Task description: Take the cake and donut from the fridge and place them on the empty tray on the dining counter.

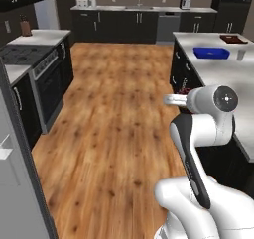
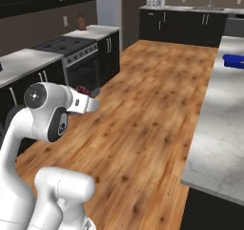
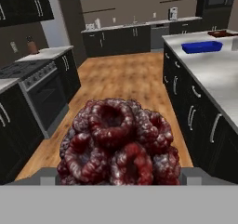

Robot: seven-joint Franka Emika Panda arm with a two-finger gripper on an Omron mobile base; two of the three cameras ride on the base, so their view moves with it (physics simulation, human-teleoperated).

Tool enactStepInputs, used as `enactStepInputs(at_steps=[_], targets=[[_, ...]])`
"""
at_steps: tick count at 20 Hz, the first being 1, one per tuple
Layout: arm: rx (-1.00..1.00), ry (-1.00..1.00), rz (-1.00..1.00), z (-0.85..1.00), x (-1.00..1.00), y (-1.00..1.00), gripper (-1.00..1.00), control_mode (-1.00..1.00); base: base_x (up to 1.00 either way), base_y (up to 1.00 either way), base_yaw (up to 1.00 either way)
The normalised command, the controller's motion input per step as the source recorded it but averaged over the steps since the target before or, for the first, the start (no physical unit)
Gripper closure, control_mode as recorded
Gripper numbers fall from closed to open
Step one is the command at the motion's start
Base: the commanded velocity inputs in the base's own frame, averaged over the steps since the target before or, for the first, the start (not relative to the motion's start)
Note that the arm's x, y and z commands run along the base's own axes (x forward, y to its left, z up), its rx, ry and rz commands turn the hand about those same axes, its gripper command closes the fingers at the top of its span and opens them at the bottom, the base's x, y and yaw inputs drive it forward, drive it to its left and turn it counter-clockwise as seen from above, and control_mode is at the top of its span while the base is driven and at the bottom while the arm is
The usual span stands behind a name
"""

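Observation:
A lumpy dark red-brown cake (image 3: 118,141) sits between the two fingertips of my gripper (image 3: 121,176), which is shut on it. The hand carries it in the air over the wooden floor. From the base views the cake (image 1: 184,90) (image 2: 83,89) peeks out as a small dark red lump at the end of the arm. The flat reddish-brown tray (image 1: 233,39) (image 3: 223,33) lies at the far end of the marbled dining counter (image 1: 223,74) (image 2: 224,124), to the right of the hand. The grey fridge (image 1: 12,183) stands at the near left. The donut is out of view.
A bright blue tray (image 1: 212,53) (image 3: 201,46) lies on the dining counter, nearer than the brown one. A stove with an oven (image 1: 47,79) and dark cabinets line the left side. More dark cabinets (image 1: 124,25) close off the far wall. Wooden floor (image 1: 119,114) runs between.

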Motion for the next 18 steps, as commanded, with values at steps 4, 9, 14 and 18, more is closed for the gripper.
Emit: enactStepInputs(at_steps=[4, 9, 14, 18], targets=[[0.00, 0.00, 0.00, 0.00, 0.00, 0.00, 1.00, 1.00, 0.00, 0.24, -0.20], [0.00, 0.00, 0.00, 0.00, 0.00, 0.00, 1.00, 1.00, 0.05, 0.29, -0.15], [0.00, 0.00, 0.00, 0.00, 0.00, 0.00, 1.00, 1.00, 0.20, 0.33, -0.13], [0.00, 0.00, 0.00, 0.00, 0.00, 0.00, 1.00, 1.00, 0.33, 0.29, -0.11]])
